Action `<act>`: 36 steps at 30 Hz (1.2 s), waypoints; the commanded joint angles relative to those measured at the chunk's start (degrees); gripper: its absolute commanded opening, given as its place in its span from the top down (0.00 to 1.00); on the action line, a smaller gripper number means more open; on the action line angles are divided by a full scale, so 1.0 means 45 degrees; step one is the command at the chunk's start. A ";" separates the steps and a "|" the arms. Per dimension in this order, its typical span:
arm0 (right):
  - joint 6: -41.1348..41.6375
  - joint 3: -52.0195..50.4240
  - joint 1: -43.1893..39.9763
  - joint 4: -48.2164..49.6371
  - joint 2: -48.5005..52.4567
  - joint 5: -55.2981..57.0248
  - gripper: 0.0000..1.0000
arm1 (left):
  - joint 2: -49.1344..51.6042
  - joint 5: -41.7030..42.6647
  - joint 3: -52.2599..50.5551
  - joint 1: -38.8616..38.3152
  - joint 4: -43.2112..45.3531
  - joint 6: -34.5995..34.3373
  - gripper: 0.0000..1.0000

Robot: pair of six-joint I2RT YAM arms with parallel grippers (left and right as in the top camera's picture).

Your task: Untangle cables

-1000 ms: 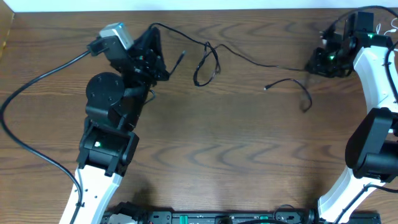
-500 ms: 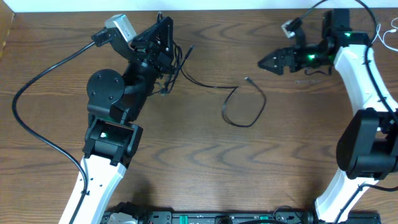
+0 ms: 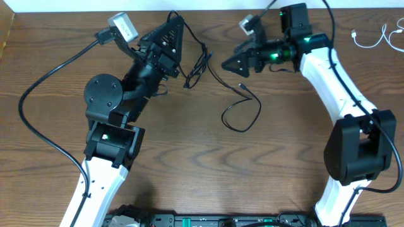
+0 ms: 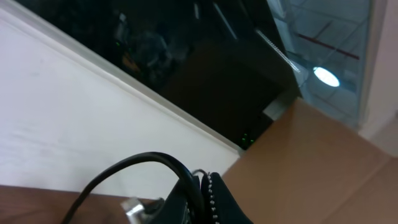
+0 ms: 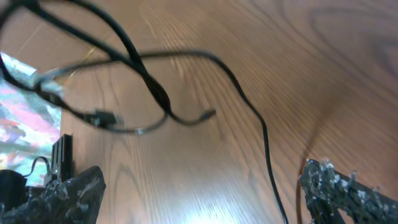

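Observation:
In the overhead view the black cable runs from my left gripper at the table's far edge, through a tangle of small loops, to a wider loop near the middle. That gripper is shut on the cable; the left wrist view shows the black cable arching out of the closed left gripper. My right gripper hovers open just right of the tangle. In the right wrist view the right gripper holds nothing, and the black cable crosses itself ahead of it. The white cable lies alone at the far right.
A thick black robot wire sweeps across the left side of the table. The back edge of the wooden table lies close behind both grippers. Bare wood fills the near half.
My right arm swung left from the far right corner to the middle and its jaws opened. The black cable was drawn left and bunched nearer the left gripper, which rose slightly.

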 commanded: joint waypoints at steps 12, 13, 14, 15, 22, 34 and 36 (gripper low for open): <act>-0.0146 0.0204 0.0413 0.2220 0.2244 -0.0457 0.10 | -0.0112 0.1175 0.0238 0.0053 0.0413 -0.1190 0.93; -0.0520 0.0204 0.0466 0.2487 0.2579 -0.1394 0.09 | -0.0102 0.1185 0.0238 0.0053 0.0413 -0.1190 0.92; -0.0602 0.0204 0.0495 0.2637 0.2676 -0.1656 0.09 | -0.0102 0.1185 0.0238 0.0053 0.0413 -0.1190 0.92; -0.0656 0.0204 0.0554 0.2977 0.2871 -0.2069 0.09 | -0.0102 0.1185 0.0238 0.0053 0.0408 -0.1190 0.93; -0.0447 0.0204 0.1268 0.5605 0.3769 -0.2132 0.10 | -0.0097 0.1180 0.0238 0.0053 0.0277 -0.1185 0.93; 0.2914 0.0204 0.2132 0.9219 0.3803 0.1564 0.85 | -0.0092 0.1175 0.0238 0.0058 -0.0112 -0.1137 0.92; 0.3400 0.0204 0.2074 0.8733 0.3803 0.2283 0.99 | -0.0092 0.1151 0.0238 0.0068 -0.0112 -0.1035 0.93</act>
